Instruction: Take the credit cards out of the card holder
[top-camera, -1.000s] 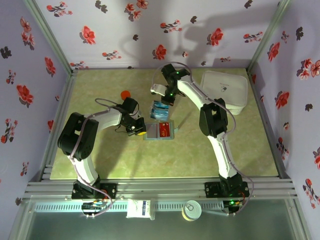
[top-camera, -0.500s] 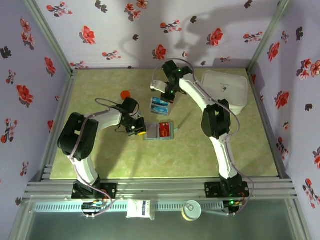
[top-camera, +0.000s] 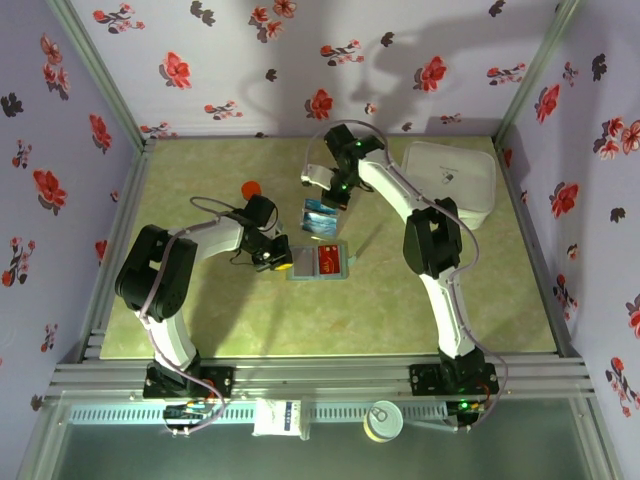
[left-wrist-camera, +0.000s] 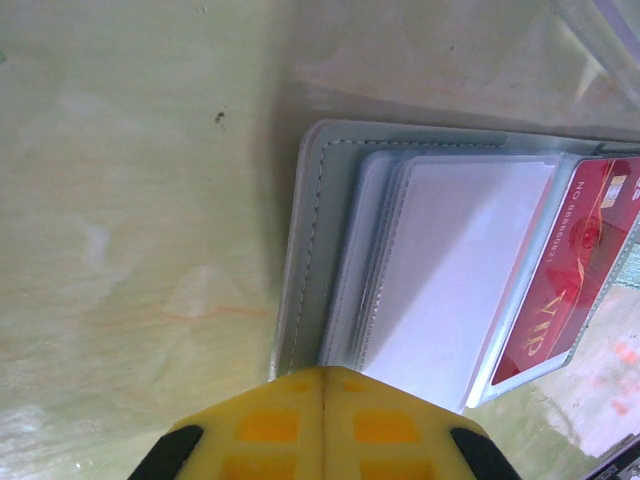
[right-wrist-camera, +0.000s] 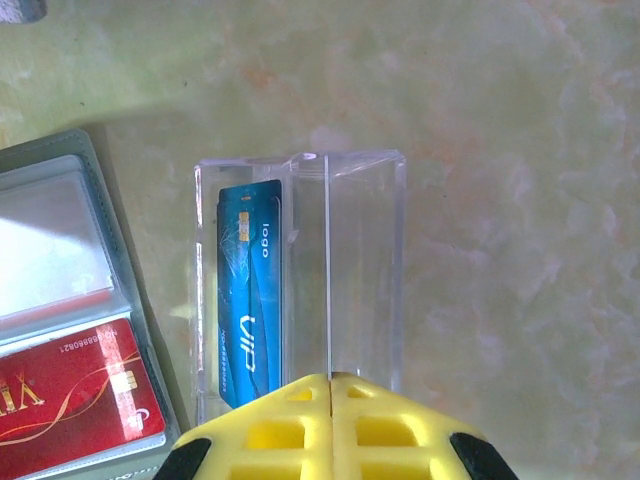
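Both shut: right pincer (right-wrist-camera: 330, 380), left pincer (left-wrist-camera: 322, 375) at card holder (left-wrist-camera: 300, 250).

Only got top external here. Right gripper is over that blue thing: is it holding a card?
Observer: Yes, a card, seen edge-on. On the right wrist view the right gripper is shut, and the blue card sits inside a clear box ahead of the fingertips.
Operator: Anything left in the holder?
Observer: Yes. A red card printed VIP sits in a sleeve of the open card holder.
Operator: Left arm?
Observer: The left gripper is shut, its tips over the holder's stitched edge, next to the pale sleeves, which show no blue or red.
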